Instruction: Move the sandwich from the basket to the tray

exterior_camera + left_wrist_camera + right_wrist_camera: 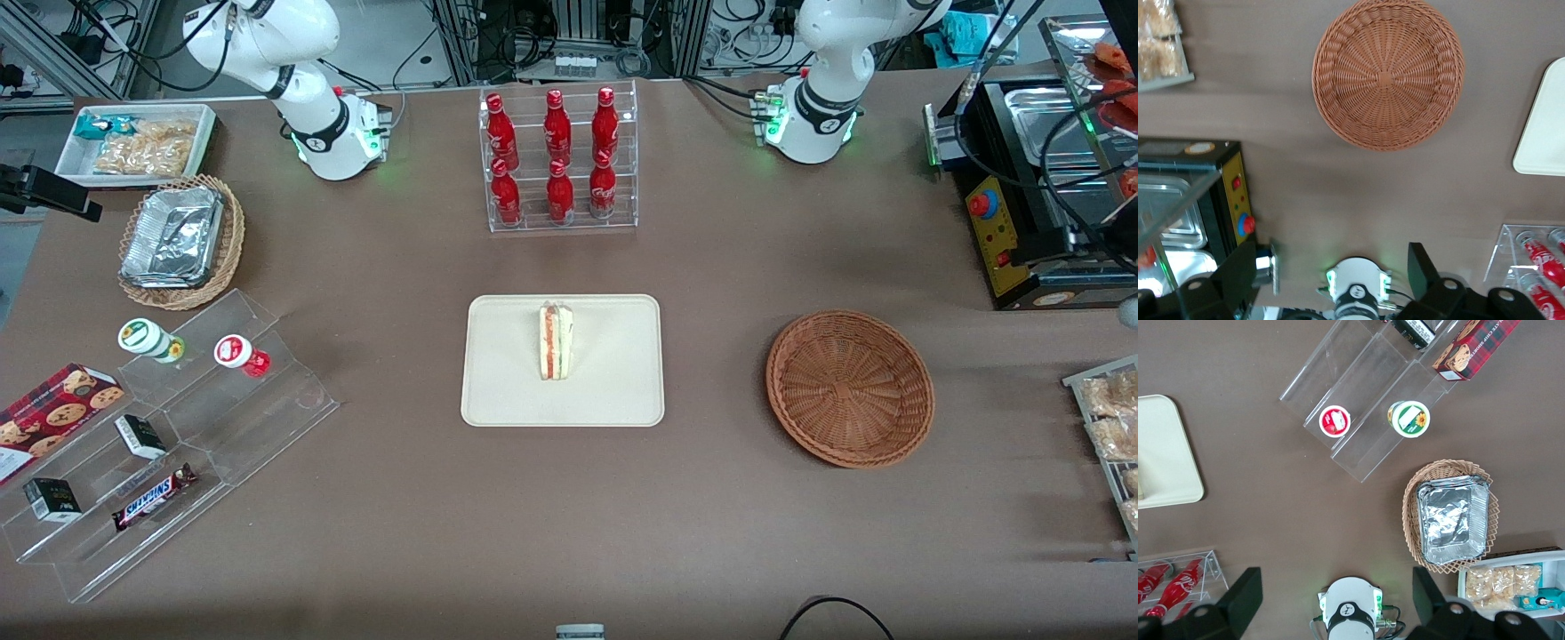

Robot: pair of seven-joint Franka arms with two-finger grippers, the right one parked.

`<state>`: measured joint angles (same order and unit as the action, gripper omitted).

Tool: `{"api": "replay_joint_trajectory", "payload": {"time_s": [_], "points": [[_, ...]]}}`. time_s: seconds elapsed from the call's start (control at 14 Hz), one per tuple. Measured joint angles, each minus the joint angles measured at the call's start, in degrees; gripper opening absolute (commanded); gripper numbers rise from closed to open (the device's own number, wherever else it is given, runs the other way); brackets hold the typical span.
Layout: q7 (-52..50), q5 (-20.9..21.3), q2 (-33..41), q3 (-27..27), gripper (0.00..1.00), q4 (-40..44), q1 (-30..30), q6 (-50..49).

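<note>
The sandwich (556, 341), a pale wedge with red-orange and green filling, stands on its edge in the middle of the cream-beige tray (507, 391). The reddish-brown wicker basket (849, 388) is empty and sits beside the tray toward the working arm's end; it also shows in the left wrist view (1388, 73). A corner of the tray shows there too (1545, 133). My left gripper (1338, 253) is open and empty, held high above the table, well apart from the basket and tray. It is at the right of the front view.
A clear rack of red bottles (558, 160) stands farther from the front camera than the tray. A black box with a red button (1013, 231) and a rack of bagged snacks (1111, 427) lie at the working arm's end. A clear stepped shelf (169, 436) and a foil-tray basket (178, 240) lie at the parked arm's end.
</note>
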<state>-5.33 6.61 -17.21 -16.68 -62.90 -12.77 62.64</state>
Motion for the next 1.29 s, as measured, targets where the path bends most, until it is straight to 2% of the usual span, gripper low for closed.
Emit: {"api": "replay_joint_trajectory", "payload": {"time_s": [0.36,0.79,1.0,1.29], "points": [[-5.6,0.7,3.1,-0.2,1.00,-3.6,6.6,-0.9],[-6.6,-0.2,12.5,-0.2,1.00,-15.4,7.0,4.2],[-6.6,-2.3,13.8,0.1,1.00,-16.7,6.9,4.8],[-8.5,-2.4,14.0,0.3,1.00,-17.2,6.9,5.4]]}}
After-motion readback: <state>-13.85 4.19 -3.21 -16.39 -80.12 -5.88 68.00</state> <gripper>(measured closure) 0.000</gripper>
